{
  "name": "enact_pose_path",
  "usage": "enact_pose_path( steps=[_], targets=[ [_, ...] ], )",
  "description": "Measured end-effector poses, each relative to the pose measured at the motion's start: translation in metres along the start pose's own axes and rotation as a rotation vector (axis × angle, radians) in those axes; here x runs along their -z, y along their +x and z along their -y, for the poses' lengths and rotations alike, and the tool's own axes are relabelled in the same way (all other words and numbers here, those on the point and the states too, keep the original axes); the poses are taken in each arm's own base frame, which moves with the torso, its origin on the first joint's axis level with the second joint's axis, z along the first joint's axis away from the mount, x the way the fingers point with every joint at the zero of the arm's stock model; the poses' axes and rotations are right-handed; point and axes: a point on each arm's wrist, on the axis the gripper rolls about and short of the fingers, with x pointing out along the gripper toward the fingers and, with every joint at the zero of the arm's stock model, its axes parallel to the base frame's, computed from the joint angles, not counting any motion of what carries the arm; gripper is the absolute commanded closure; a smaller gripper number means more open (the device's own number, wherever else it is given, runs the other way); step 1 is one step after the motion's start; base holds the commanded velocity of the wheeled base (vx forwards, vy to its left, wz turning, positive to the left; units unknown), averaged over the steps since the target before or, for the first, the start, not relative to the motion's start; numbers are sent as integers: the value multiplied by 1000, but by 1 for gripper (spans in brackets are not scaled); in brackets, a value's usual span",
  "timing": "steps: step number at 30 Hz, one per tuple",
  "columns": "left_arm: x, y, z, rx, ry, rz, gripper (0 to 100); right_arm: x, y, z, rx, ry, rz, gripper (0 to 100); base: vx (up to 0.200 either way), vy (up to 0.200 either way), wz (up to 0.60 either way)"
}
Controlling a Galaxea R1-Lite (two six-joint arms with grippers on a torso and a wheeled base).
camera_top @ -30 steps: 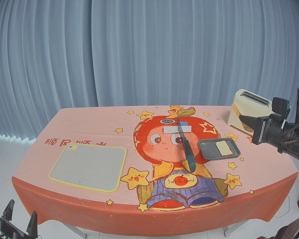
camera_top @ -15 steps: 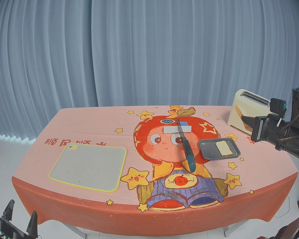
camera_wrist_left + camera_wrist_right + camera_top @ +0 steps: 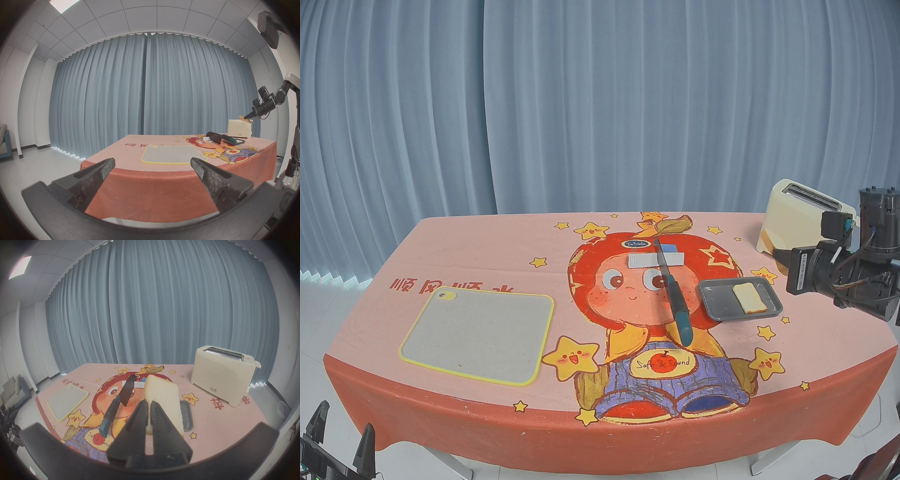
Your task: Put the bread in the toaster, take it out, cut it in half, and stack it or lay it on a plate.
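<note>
**Bread pinched in the right gripper, up by the toaster**

Your table wears a pink-and-orange cartoon tablecloth [image 3: 487, 250], with pleated blue-grey curtains [image 3: 600, 106] behind it and a tiled ceiling overhead. Reading from the table's centre, a grey cutting board with a yellow rim [image 3: 478, 334] lies at 8 o'clock. A cream toaster [image 3: 797, 215] stands at 2 o'clock. A dark grey rectangular tray [image 3: 715, 300] at 3 o'clock carries one pale slice [image 3: 749, 297].

The head view's edge cuts off the right arm, and the held bread's tan edge shows at its fingertips there.

Your right gripper [image 3: 149, 403] has its fingers pressed onto a pale, tan-crusted bread slice [image 3: 162, 396], raised near the toaster. The slice stands on edge, its long axis running out along the fingers. The teal-handled knife [image 3: 674, 294] lies with its blade to 12 and its handle to 5 o'clock.

Your left gripper [image 3: 152, 162] hangs spread wide, below the table's edge at 7 o'clock.
</note>
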Motion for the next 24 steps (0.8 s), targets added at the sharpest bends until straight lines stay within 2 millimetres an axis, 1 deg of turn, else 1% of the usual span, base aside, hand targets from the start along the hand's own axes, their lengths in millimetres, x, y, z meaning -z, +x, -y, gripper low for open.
enact_pose_path(
  steps=[8, 19, 24],
  targets=[
    [0, 0, 0, 0, 0, 0, 0, 8, 17, -1, 10, -11, -55, 100, 0, 0, 0],
    [0, 0, 0, 0, 0, 0, 0, 19, 39, 2, 40, -17, -119, 100, 0, 0, 0],
    [0, 0, 0, 0, 0, 0, 0, 20, 46, 5, 52, -34, -112, 100, 0, 0, 0]
  ],
)
